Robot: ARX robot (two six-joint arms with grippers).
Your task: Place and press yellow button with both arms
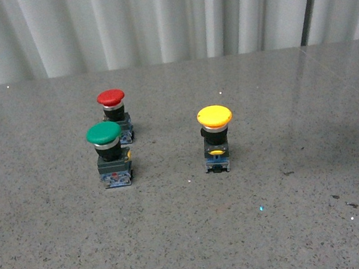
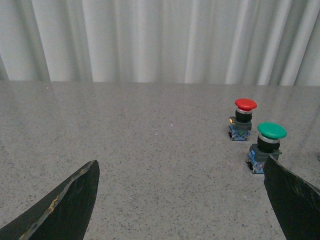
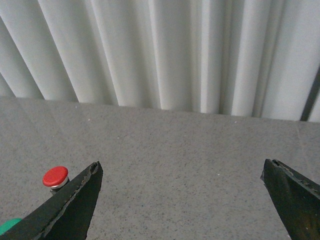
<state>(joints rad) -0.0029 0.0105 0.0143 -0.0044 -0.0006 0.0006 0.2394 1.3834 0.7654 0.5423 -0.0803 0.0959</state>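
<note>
Three push-buttons wait on the speckled grey surface [image 1: 56,259] as I set up the reach. My left gripper [image 2: 181,161] hangs empty, its fingers spread wide. It is aimed past the red button [image 1: 112,105] and the green button [image 1: 107,152], which stand close together left of centre, green nearer to me.

The yellow button [image 1: 217,136] stands upright well apart to their right, near the middle of the surface, with clear space all round it. Neither wrist camera shows it, so I judge that both arms need to swing inward before anything closes.

My right gripper [image 3: 182,162] is also parted wide and holding nothing. It faces the pleated white curtain [image 3: 165,55], with only the red and green caps low at the edge of its sight.

To do this well, I think one gripper should come down around the black body beneath the yellow cap, a finger on each side, well away from the green button. The button's narrow base looks tippy, so that hold should steady it upright. The other arm can then press squarely on the cap's centre, straight down.
</note>
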